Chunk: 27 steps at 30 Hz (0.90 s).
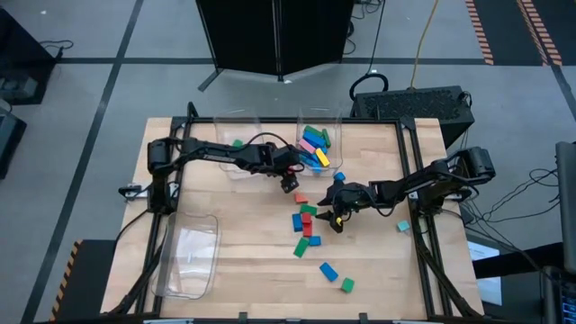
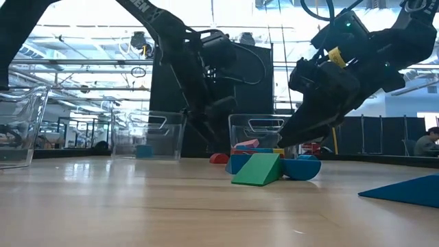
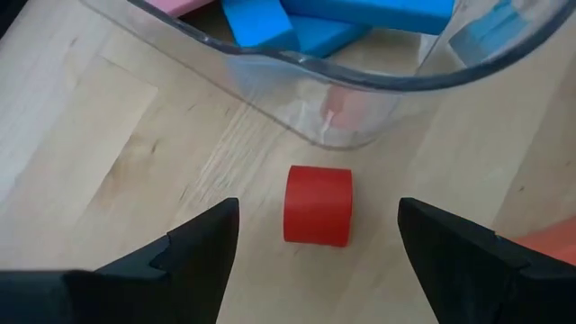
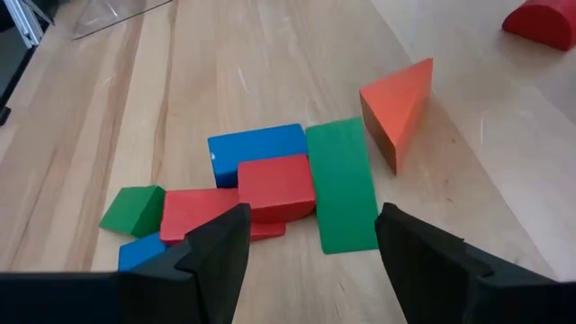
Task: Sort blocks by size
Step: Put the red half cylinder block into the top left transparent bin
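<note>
My left gripper [image 1: 288, 184] is open and points down at a small red block with a rounded top [image 3: 317, 205]. The block lies on the table between the fingers, untouched, just in front of a clear bin [image 1: 319, 144] that holds several blue, pink, yellow and cyan blocks. My right gripper [image 1: 335, 219] is open above a cluster of blocks. In that cluster are a red block [image 4: 274, 186], a blue block [image 4: 256, 144], a long green block [image 4: 342, 184], a green wedge [image 4: 133, 210] and an orange wedge [image 4: 396, 108].
A second clear bin [image 1: 237, 135] at the far edge holds a green block. A third clear bin [image 1: 189, 256] lies near the left front. Loose blocks lie apart: blue [image 1: 328, 270], green [image 1: 346, 285], cyan [image 1: 402, 227] and blue [image 1: 339, 176].
</note>
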Each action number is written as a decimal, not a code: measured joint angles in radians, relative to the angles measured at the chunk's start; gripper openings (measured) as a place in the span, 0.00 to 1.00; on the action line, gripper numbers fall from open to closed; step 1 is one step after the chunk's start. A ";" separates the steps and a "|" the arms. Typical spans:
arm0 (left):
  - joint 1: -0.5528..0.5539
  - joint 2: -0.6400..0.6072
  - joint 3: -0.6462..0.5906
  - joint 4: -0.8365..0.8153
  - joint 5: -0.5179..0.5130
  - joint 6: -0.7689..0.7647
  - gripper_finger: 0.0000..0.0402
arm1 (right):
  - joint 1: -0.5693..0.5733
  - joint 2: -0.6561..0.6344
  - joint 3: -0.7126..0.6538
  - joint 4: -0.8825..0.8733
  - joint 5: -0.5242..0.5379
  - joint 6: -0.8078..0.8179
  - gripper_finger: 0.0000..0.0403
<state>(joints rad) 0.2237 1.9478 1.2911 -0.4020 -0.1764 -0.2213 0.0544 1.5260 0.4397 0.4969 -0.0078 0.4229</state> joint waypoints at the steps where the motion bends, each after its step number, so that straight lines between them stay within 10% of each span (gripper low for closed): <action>1: 0.000 0.000 0.000 0.004 0.000 0.001 0.76 | 0.000 0.000 0.000 0.000 0.000 0.000 0.58; 27: -0.059 0.033 0.108 -0.047 -0.087 0.098 0.76 | 0.000 0.000 0.000 -0.002 -0.021 -0.011 0.58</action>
<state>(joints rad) 0.1651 1.9803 1.3989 -0.4487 -0.2632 -0.1235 0.0544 1.5261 0.4400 0.4953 -0.0284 0.4118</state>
